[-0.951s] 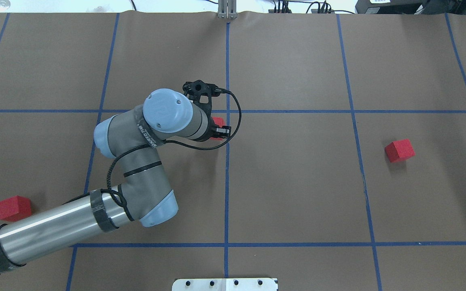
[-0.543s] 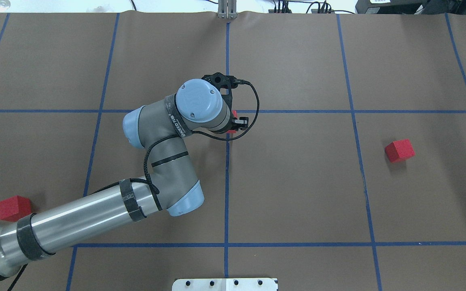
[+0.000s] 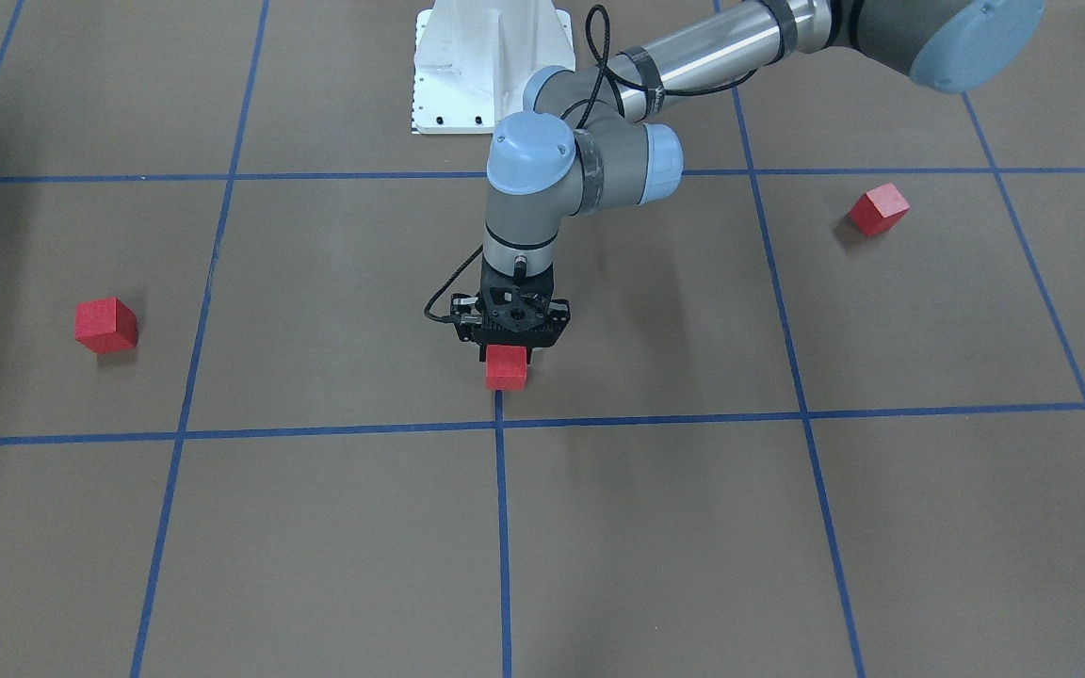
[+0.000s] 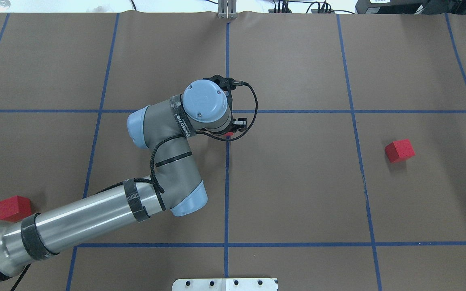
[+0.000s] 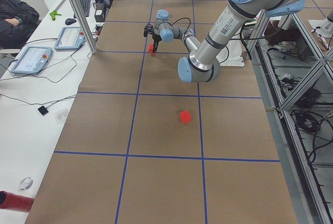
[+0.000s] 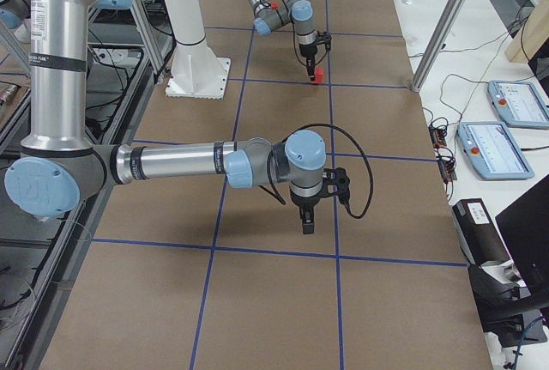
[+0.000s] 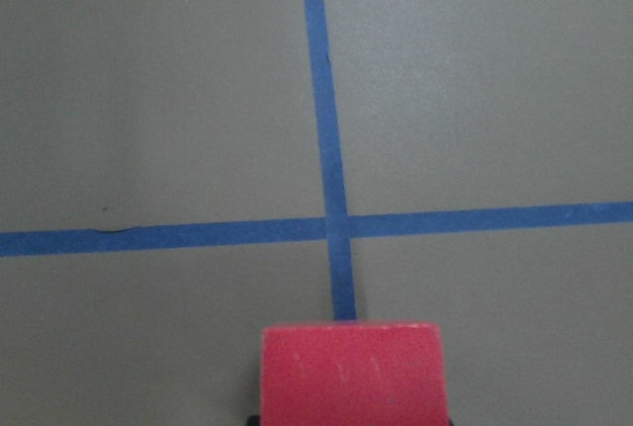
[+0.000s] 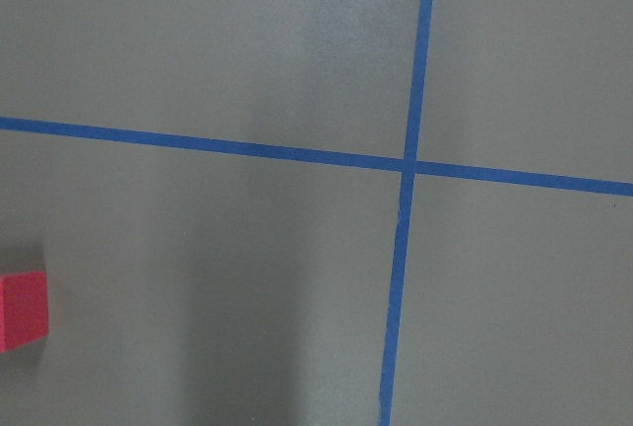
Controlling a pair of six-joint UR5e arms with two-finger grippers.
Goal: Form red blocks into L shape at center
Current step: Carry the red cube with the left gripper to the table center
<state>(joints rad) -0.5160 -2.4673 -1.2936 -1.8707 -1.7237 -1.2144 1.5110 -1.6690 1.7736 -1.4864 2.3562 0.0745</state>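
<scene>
My left gripper (image 3: 506,356) is shut on a red block (image 3: 506,369). It holds the block low over the brown paper, just on the robot's side of the center crossing (image 3: 498,421). The left wrist view shows the block (image 7: 351,372) with the crossing (image 7: 336,226) ahead of it. In the overhead view the wrist hides most of that block (image 4: 229,132). A second red block (image 4: 399,150) lies far right. A third (image 4: 13,208) lies far left beside the left arm. My right gripper (image 6: 307,226) is empty, but it shows only in the exterior right view, so I cannot tell whether it is open or shut.
The white robot base plate (image 4: 225,284) is at the near table edge. A metal post (image 4: 227,10) stands at the far edge. Tablets (image 6: 515,100) lie on the side desk. The right wrist view shows a red block (image 8: 20,309) and a tape crossing (image 8: 406,164).
My left arm carried the red block to the right and slightly farther from the robot, from left of the middle tape line onto it. In the last half second it barely moved.
</scene>
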